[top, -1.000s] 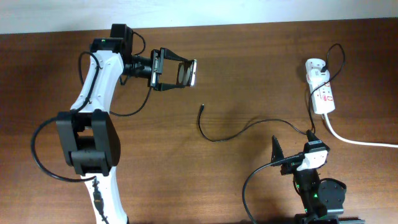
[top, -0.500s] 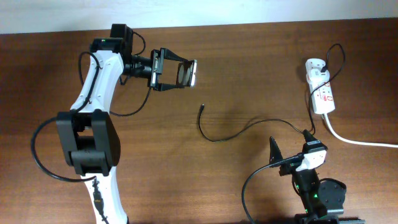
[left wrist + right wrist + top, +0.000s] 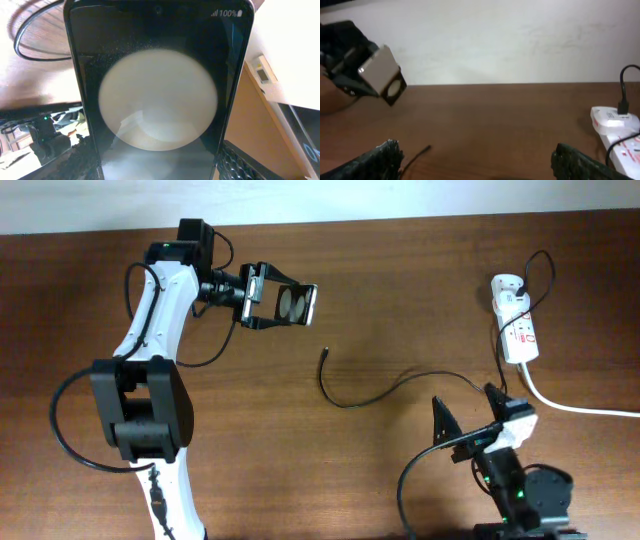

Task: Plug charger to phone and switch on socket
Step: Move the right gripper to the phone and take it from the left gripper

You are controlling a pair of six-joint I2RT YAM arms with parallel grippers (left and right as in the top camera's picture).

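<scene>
because the phone (image 3: 294,304) needed its charging port accessible, the left pincer (image 3: 285,305) held it clamped clear of the desk (image 3: 400,280), well to the left of the socket (image 3: 518,325). in the left wrist view the phone (image 3: 157,95) filled the frame, its screen facing the camera and a battery readout at the top edge. which end carried the port could not be told.

the charger (image 3: 375,395) lay slack on the desk between the phone and the socket, its plug tip (image 3: 324,352) resting just below and to the right of the phone, apart from it. the cable ran back to the white adapter (image 3: 505,287) at the far end of the socket, so only the phone end was judged to remain unconnected.

the right pincer (image 3: 470,425) stood below and left of the socket with its fingers (image 3: 375,162) spread apart and nothing between them. this placement was judged to suit a reach for the plug tip (image 3: 426,148). the socket (image 3: 620,132) lay to its right, its switch untouched.
</scene>
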